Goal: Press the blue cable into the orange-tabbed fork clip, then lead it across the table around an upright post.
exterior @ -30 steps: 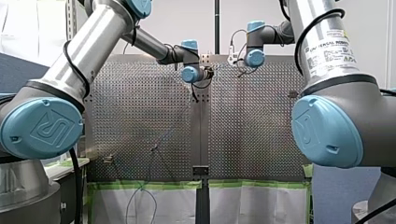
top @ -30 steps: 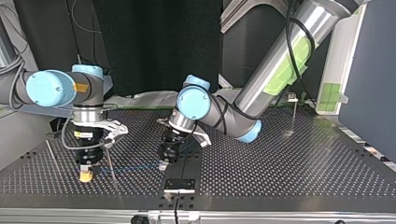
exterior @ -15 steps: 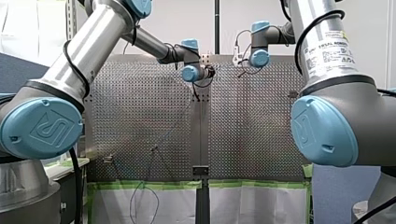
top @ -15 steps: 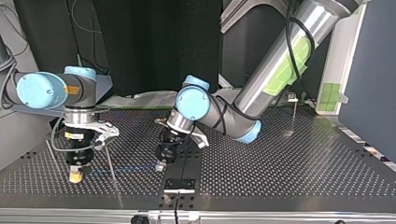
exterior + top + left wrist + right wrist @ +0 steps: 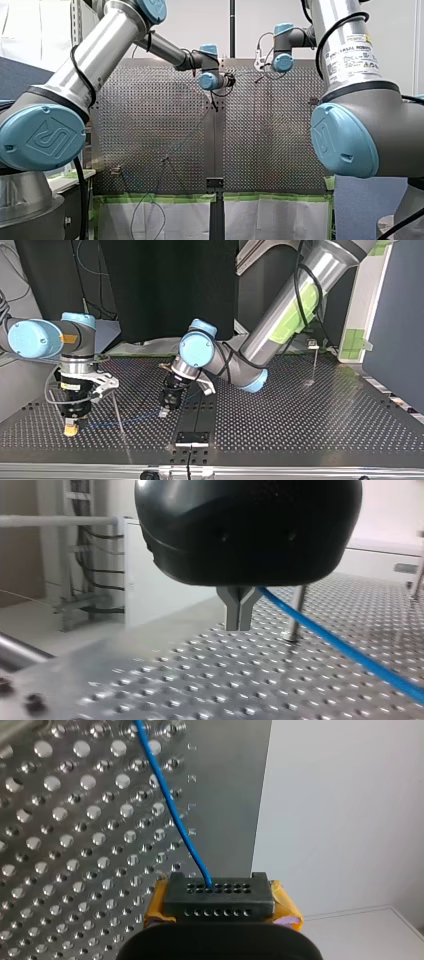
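Perforated table (image 5: 300,410), dark curtain (image 5: 165,285) behind. Your left gripper (image 5: 239,612) pinched tight on cable (image 5: 350,650); your right gripper (image 5: 220,895), at its 9 o'clock in top view, clamped cable's end. Post (image 5: 116,410) stood between them.

My right arm (image 5: 35,337) hangs its wrist straight down, gripper (image 5: 70,429) nipping the blue cable (image 5: 175,815) at a black perforated block between yellow pads, while my left arm (image 5: 280,315) reaches in low, wrist tilted, its gripper (image 5: 238,624) pinching metal fingertips together on that cable.
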